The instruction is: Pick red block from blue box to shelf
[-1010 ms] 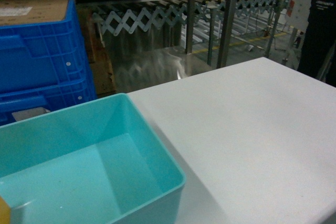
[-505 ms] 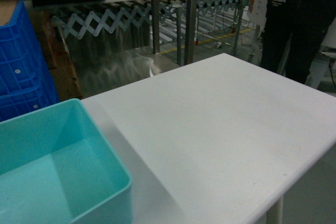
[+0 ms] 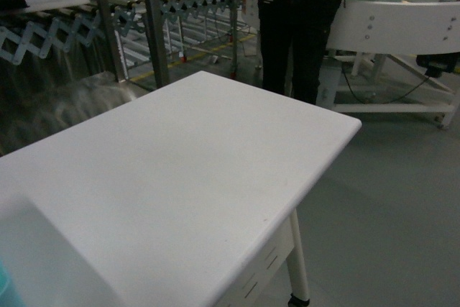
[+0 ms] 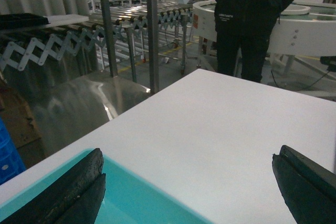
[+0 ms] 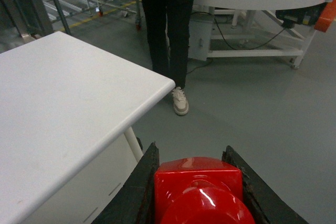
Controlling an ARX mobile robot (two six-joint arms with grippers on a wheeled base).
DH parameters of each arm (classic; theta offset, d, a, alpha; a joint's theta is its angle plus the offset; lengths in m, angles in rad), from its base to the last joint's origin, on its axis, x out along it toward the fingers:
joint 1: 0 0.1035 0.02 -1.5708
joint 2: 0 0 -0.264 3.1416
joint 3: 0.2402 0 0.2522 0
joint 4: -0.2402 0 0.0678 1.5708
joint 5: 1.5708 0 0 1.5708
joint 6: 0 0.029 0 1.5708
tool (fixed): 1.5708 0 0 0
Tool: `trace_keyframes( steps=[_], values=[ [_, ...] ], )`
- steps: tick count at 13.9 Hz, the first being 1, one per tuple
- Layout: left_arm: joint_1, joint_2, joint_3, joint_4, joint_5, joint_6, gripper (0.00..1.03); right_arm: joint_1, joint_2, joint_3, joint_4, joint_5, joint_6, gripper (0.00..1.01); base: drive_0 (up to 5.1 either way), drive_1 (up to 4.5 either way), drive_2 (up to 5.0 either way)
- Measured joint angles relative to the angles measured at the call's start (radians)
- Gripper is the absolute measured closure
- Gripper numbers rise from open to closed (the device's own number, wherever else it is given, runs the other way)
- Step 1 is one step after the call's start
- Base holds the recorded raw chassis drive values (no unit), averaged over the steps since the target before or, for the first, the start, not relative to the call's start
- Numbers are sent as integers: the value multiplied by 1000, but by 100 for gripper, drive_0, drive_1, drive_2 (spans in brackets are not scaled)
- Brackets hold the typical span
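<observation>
The right gripper [image 5: 197,182] has its black fingers [image 5: 137,187] closed on either side of the red block [image 5: 199,190], which hangs over grey floor just off the near right corner of the white bench [image 5: 58,103]. The left gripper [image 4: 189,182] is spread wide with nothing between its fingers [image 4: 71,187], above the blue box [image 4: 136,200] at the bench's left end. Beyond the bench stand the shelf [image 3: 154,19] uprights and a person in black [image 3: 298,19].
</observation>
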Motion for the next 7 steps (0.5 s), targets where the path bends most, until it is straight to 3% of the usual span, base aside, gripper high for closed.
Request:
trace_keyframes(
  steps=[7],
  values=[
    [0,0,0,0,0,0,5,0,0,0,0,0,0,73,-146,-146,-146]
  ],
)
